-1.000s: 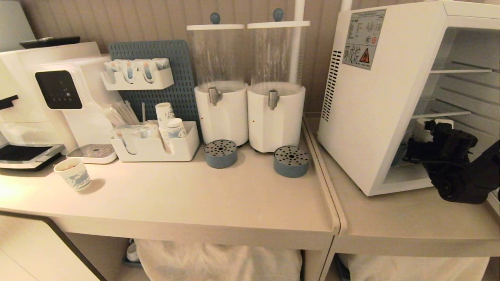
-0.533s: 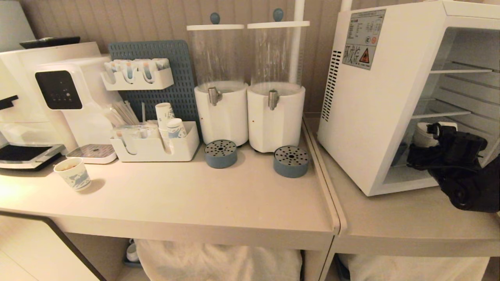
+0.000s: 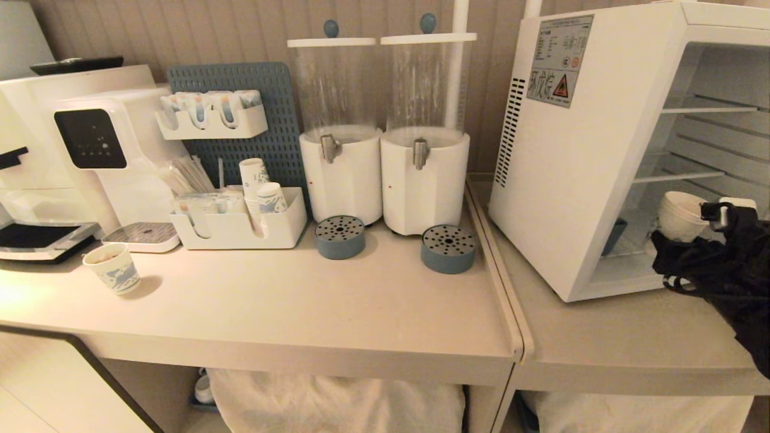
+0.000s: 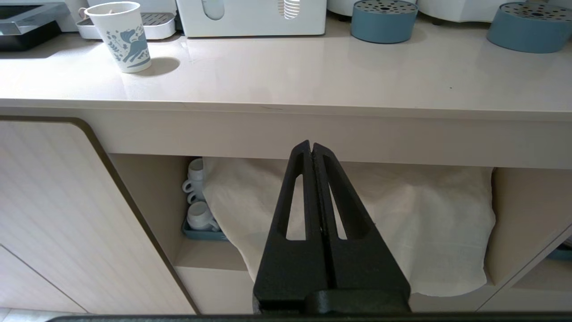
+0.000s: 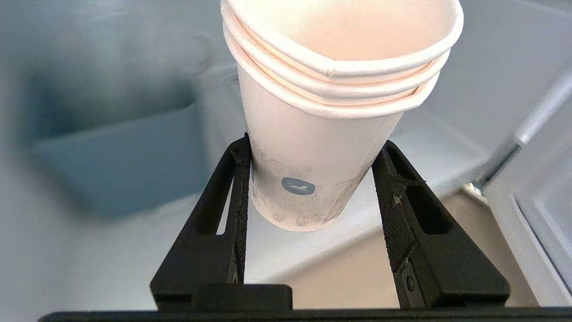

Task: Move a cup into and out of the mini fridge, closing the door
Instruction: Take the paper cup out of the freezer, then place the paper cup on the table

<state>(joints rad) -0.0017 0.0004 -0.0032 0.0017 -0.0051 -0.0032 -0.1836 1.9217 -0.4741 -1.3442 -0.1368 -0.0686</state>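
Centrally in the right wrist view, the right gripper clamps the lower wall of the cup, one finger on each side; the cup's base appears raised off the floor of the mini fridge, though the angle leaves this uncertain. From the head view, the cup sits at the open front of the fridge's bottom compartment, below the lowest wire shelf. Part of the door frame shows at the wrist view's edge. Parked below the counter, the left gripper has its fingers pressed together, holding nothing.
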